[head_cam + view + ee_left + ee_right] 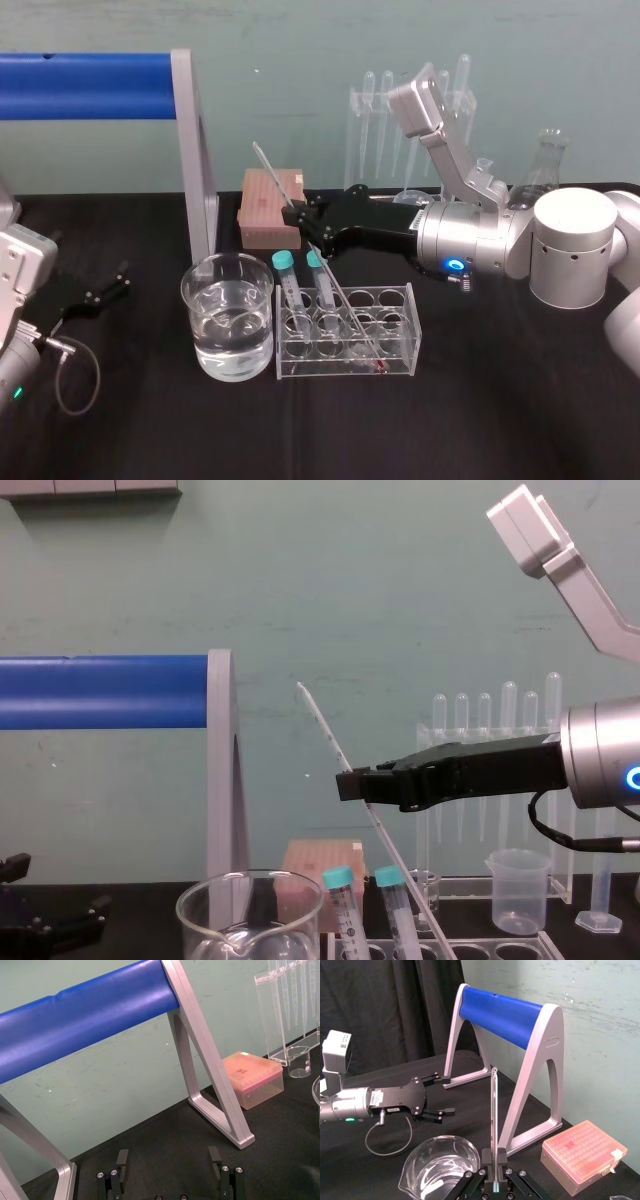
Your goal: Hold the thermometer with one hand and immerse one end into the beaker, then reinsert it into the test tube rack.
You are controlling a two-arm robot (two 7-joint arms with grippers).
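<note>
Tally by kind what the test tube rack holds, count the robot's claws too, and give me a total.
Teal-capped tubes: 2
Thermometer: 1, leaning, lower end in the test tube rack
Claws: 2, the right claw shut on the thermometer, the left claw open and idle at the left
Total: 5

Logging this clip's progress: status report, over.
Right pincer shut on long thin clear glass thermometer, tilted, lower end in clear plastic test tube rack. Left pincer open, parked low left. Wide clear glass beaker left of rack; teal-capped tubes stand in rack.
</note>
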